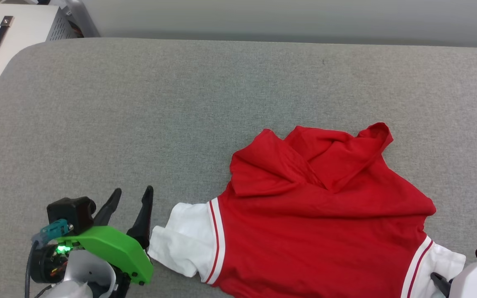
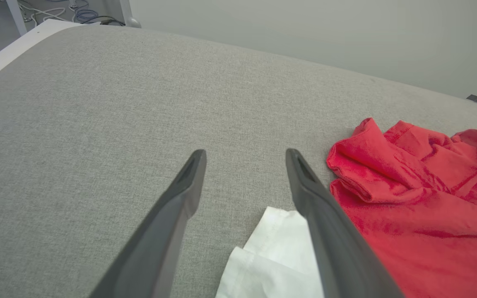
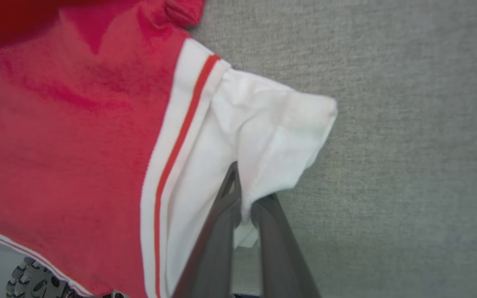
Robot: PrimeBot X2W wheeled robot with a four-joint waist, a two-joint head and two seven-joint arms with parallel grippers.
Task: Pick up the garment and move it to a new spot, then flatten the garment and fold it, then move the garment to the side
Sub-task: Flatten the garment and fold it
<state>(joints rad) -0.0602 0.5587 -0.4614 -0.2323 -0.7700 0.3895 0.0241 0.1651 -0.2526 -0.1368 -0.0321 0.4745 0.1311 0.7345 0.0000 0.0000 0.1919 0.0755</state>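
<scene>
— Where is the garment [image 1: 317, 215] lying?
— Rumpled on the grey table [image 1: 180, 103], near right. The right gripper [image 3: 244, 194] is clamping its white sleeve; the left gripper [image 1: 133, 189] is gaping beside the other sleeve.

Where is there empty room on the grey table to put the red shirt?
The left half of the table is bare, from the far edge down to the left gripper. A bare strip also runs behind the shirt. Near right is crowded: the shirt lies there, its sleeve pinched by the right gripper.
</scene>
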